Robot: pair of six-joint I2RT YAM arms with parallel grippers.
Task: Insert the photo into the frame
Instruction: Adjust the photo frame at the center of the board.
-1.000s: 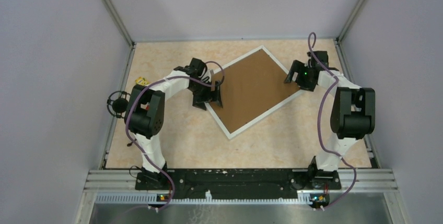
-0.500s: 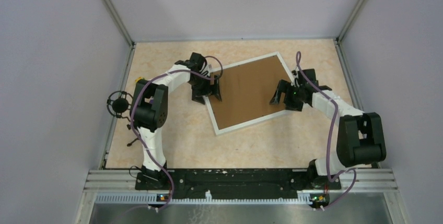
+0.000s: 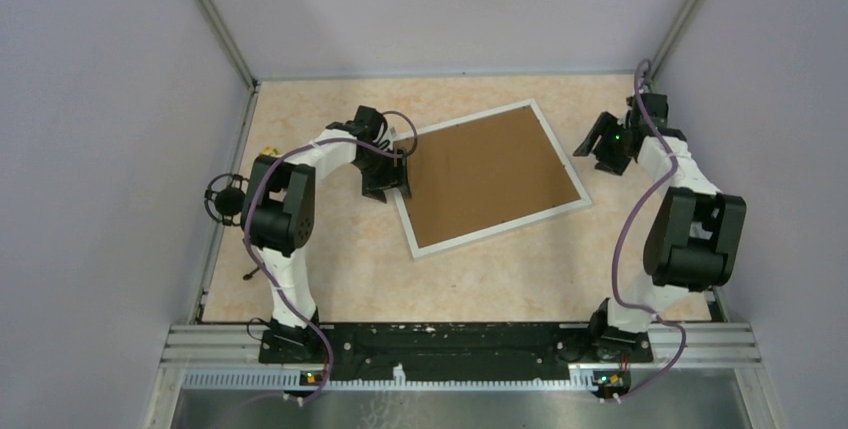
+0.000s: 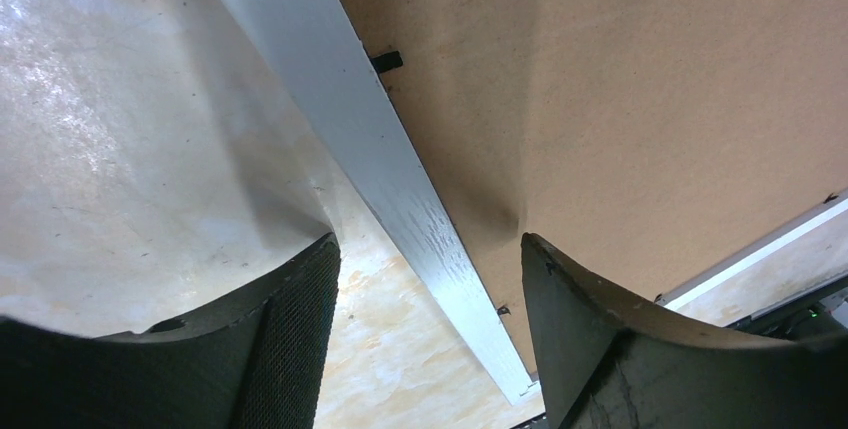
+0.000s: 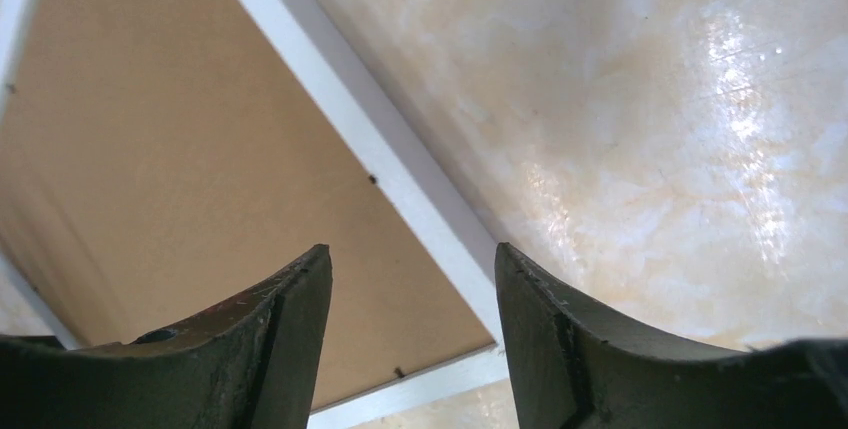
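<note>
While the white rectangular frame [image 3: 503, 227] lay back-up on the beige table [image 3: 330, 279], photo unseen, left gripper [image 4: 430, 249] unclenched astride its bar, right gripper [image 5: 412, 254] released, we feared a crooked pinch sliding it.

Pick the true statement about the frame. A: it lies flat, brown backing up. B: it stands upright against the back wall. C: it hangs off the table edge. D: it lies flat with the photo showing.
A: the frame lies flat, with its plain brown backing board facing up inside the white bars.
</note>
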